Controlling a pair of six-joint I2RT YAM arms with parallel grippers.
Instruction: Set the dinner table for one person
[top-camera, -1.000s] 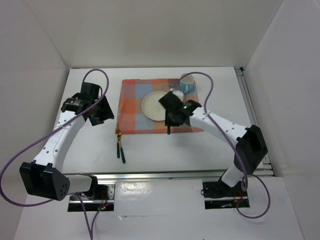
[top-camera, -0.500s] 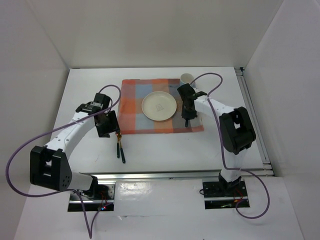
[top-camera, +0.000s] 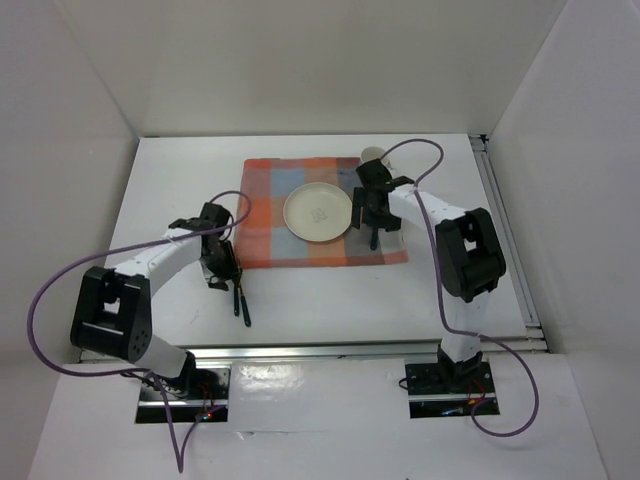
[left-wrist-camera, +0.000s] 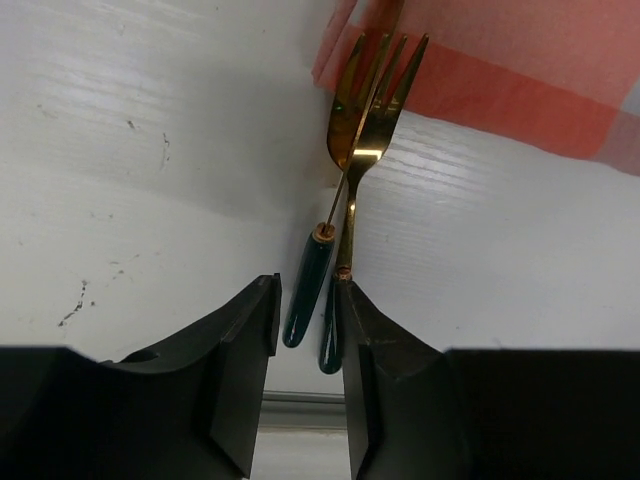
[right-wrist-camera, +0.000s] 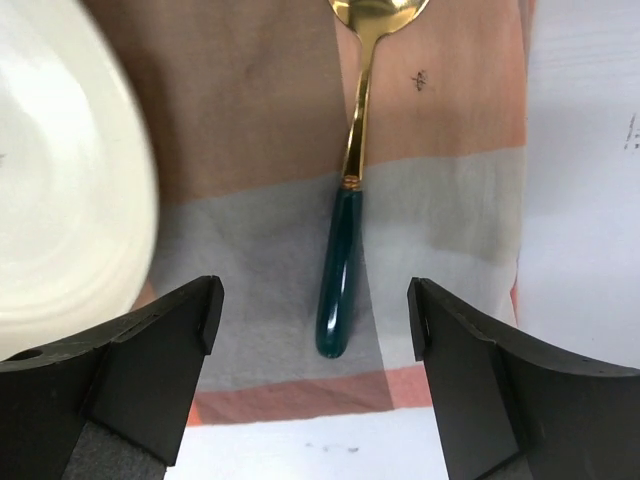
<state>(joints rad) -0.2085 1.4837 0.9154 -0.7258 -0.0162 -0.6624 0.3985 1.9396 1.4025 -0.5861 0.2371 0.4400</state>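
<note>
On the white dinner table (top-camera: 330, 300) lies an orange and blue-grey checked cloth (top-camera: 265, 215) with a cream plate (top-camera: 318, 212) on it. A gold spoon with a green handle (right-wrist-camera: 337, 290) lies on the cloth right of the plate, its handle end between the fingers of my right gripper (right-wrist-camera: 313, 300), which is open wide and clear of it. A gold fork and a second green-handled utensil (left-wrist-camera: 345, 190) lie off the cloth's near left corner. My left gripper (left-wrist-camera: 307, 300) is low over them, its jaws narrowly apart around the handle ends.
A pale cup (top-camera: 372, 155) stands at the cloth's far right corner, just behind my right gripper (top-camera: 372, 215). Metal rails run along the table's right edge (top-camera: 500, 220) and near edge (top-camera: 350, 350). White walls close in the sides and back.
My right gripper has opened and let go of the spoon on the cloth. My left gripper has come down toward the near edge onto the fork handles, and its jaws have narrowed.
</note>
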